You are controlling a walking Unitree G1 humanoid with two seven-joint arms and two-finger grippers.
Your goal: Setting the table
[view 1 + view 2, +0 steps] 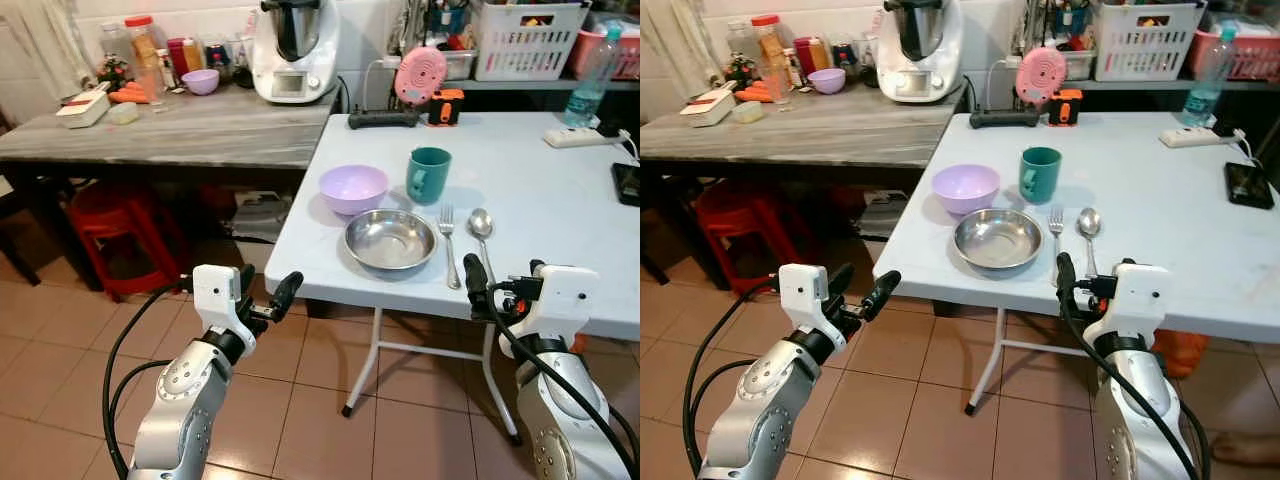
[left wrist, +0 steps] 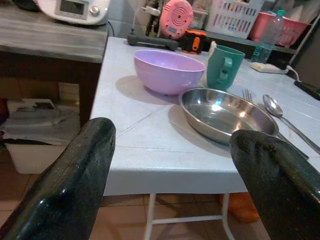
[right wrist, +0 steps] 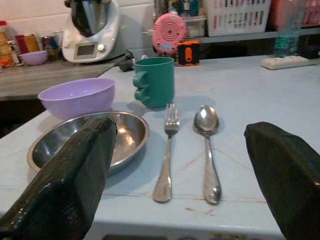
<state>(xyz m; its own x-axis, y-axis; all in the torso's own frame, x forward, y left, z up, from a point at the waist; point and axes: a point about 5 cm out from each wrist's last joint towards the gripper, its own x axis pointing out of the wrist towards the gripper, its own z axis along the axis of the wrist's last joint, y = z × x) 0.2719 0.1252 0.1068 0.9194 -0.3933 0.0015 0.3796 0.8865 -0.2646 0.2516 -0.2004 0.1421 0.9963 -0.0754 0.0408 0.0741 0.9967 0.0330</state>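
Tableware laid near the front edge of the pale blue table, centre of the frame.

We list, near the middle: a steel bowl by the table's front edge, a purple bowl just behind it to the left, a green mug behind it, and a fork and spoon lying side by side to its right. Our left gripper, lower left, hangs off the table's corner with fingers apart, holding nothing. Our right gripper, lower right, sits at the front edge before the cutlery, fingers spread wide, also holding nothing.
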